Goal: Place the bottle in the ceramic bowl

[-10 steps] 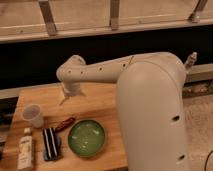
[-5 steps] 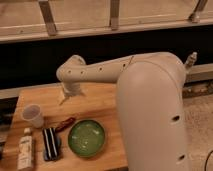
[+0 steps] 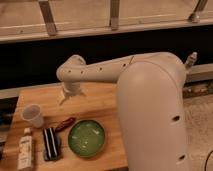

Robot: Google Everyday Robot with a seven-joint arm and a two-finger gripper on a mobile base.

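Note:
The bottle (image 3: 25,148) lies at the front left of the wooden table (image 3: 100,107), cream-white with a white cap and a greenish-tan label. The ceramic bowl (image 3: 86,138) is round, glossy green and sits at the front middle, with nothing in it. My gripper (image 3: 68,94) hangs from the white arm (image 3: 100,70) above the back left of the table, well behind the bottle and the bowl. It holds nothing that I can see.
A white plastic cup (image 3: 32,115) stands at the left. A black ribbed block (image 3: 50,142) lies between the bottle and the bowl. A small red object (image 3: 65,123) lies behind the block. My large white body (image 3: 152,120) fills the right side.

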